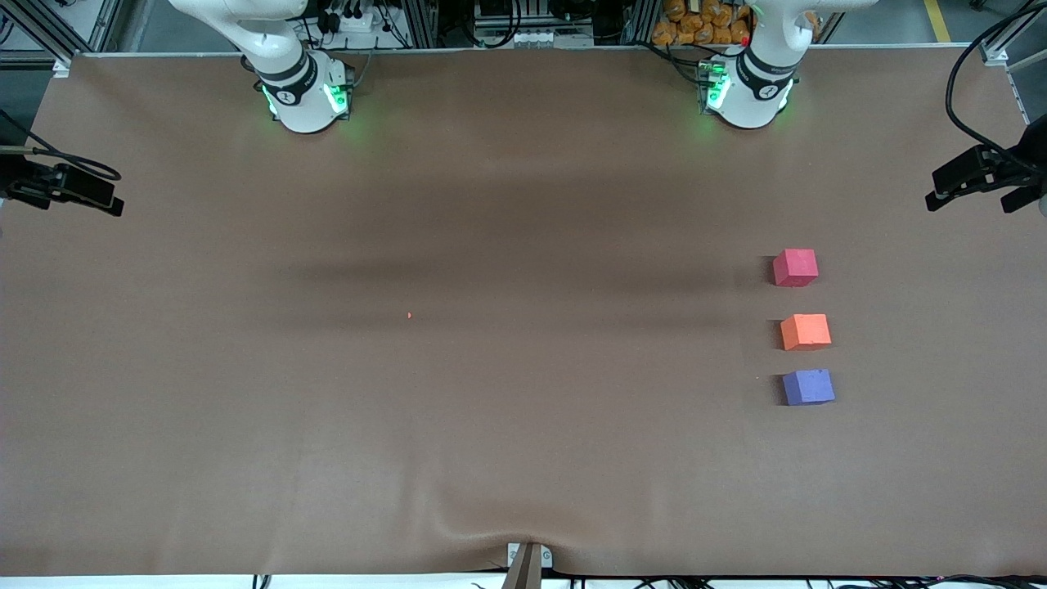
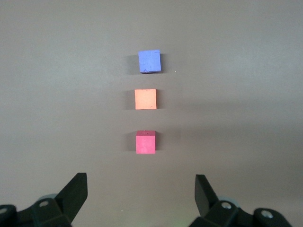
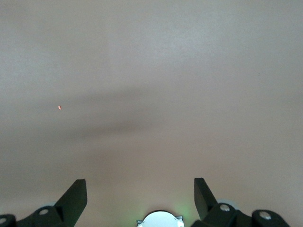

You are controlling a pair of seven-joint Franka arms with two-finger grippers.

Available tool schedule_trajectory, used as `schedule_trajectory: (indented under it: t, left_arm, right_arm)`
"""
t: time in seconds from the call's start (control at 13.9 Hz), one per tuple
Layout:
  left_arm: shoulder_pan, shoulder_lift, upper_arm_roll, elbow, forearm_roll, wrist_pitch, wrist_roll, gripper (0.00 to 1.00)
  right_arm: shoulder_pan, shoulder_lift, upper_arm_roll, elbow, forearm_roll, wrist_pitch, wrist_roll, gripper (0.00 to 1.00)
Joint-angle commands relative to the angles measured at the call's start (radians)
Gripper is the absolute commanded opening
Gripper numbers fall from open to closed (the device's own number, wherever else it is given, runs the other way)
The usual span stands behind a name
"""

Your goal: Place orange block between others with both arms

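Note:
Three small foam cubes stand in a row toward the left arm's end of the table. The orange block (image 1: 806, 331) (image 2: 146, 99) sits between the pinkish-red cube (image 1: 795, 267) (image 2: 146, 142), which is farther from the front camera, and the purple cube (image 1: 808, 387) (image 2: 149, 61), which is nearer. All three stand apart from each other. My left gripper (image 2: 141, 189) is open and empty, high above the table, looking down on the row. My right gripper (image 3: 140, 189) is open and empty over bare table above its own base (image 3: 160, 219). Both hands appear in the front view.
Both arm bases (image 1: 307, 94) (image 1: 748, 90) glow green at the table's edge farthest from the front camera. A tiny orange speck (image 1: 409, 315) (image 3: 59, 107) lies mid-table. Black grippers stick in at both ends. The brown cover wrinkles near a clamp (image 1: 527, 560).

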Motion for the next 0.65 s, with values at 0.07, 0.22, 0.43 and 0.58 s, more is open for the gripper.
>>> schedule_trajectory:
  t: [0.07,0.22,0.43,0.58]
  left_arm:
    - [0.001,0.015,0.007,0.052,0.007,-0.027,0.003,1.0]
    - [0.001,0.015,0.008,0.058,0.016,-0.035,-0.003,1.0]
    - [0.011,0.013,0.008,0.064,0.016,-0.058,-0.005,1.0]
    - [0.011,0.012,0.008,0.065,0.016,-0.058,-0.005,1.0]
  right_arm:
    - [0.002,-0.005,0.005,0.03,0.018,-0.017,0.011,1.0]
    - [0.003,-0.005,0.005,0.032,0.018,-0.022,0.011,1.0]
    - [0.0,-0.01,0.003,0.032,0.016,-0.02,0.009,1.0]
    - [0.003,-0.021,0.0,0.032,0.018,-0.02,0.011,1.0]
